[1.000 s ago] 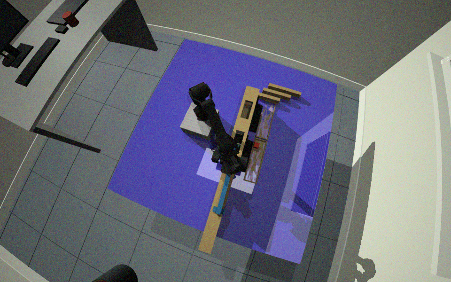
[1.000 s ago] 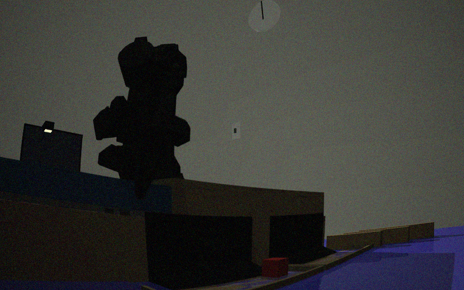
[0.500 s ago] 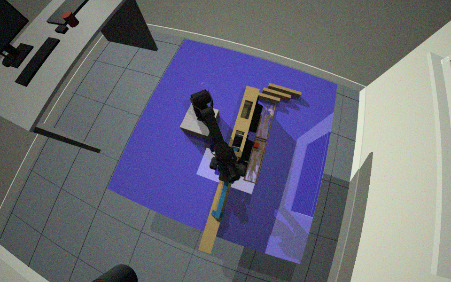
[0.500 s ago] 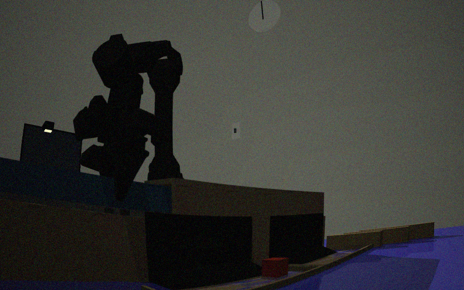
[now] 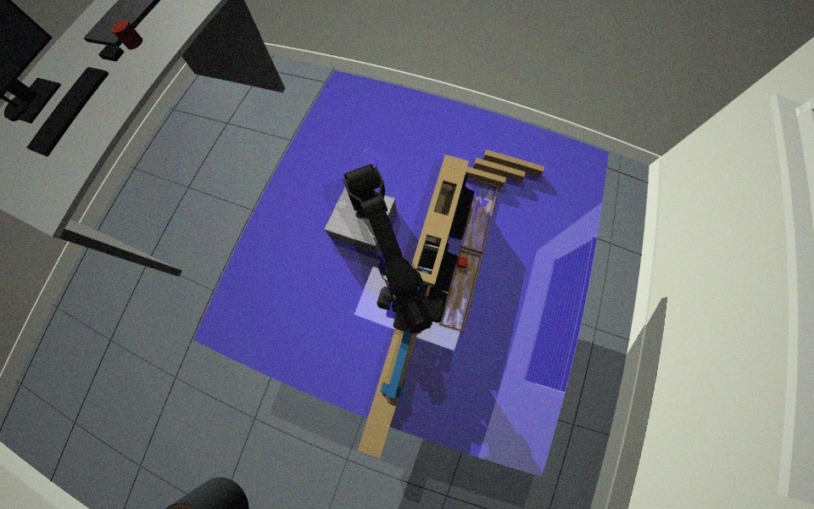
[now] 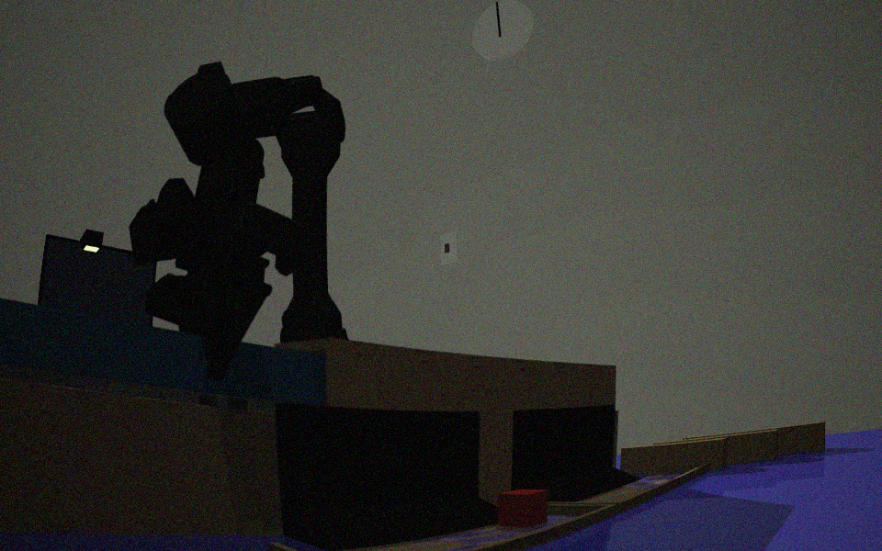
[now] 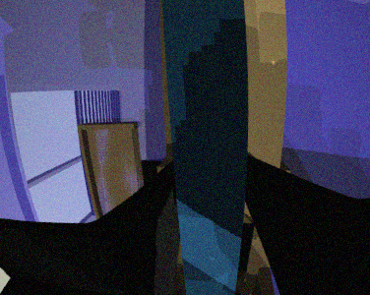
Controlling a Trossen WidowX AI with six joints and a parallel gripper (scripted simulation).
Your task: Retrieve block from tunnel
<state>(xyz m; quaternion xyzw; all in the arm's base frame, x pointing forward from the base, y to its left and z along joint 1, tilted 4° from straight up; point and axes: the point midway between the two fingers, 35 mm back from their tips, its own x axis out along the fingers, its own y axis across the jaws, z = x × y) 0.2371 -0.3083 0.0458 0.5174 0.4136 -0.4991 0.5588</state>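
The tan covered tunnel (image 5: 435, 226) (image 6: 471, 383) has openings in its top and dark openings in its side. The blue handle (image 5: 400, 363) (image 6: 122, 342) (image 7: 210, 88) sticks out of its near end, over a long tan rail (image 5: 377, 427) (image 7: 268, 108). My gripper (image 6: 217, 373) (image 7: 211, 163) is shut on the handle, near the tunnel's end; the arm hides the fingertips in the top view. A small red block (image 5: 462, 261) (image 6: 523, 508) sits outside the tunnel, in the shallow tray along its side. It does not show in the wrist view. The cage is mostly hidden.
The low-rimmed tray (image 5: 471, 292) (image 7: 113, 162) runs along the tunnel's open side. Three tan rods (image 5: 515, 162) (image 6: 677, 453) lie past the tunnel's far end. The arm's grey base block (image 5: 347, 220) stands on the other side of the tunnel.
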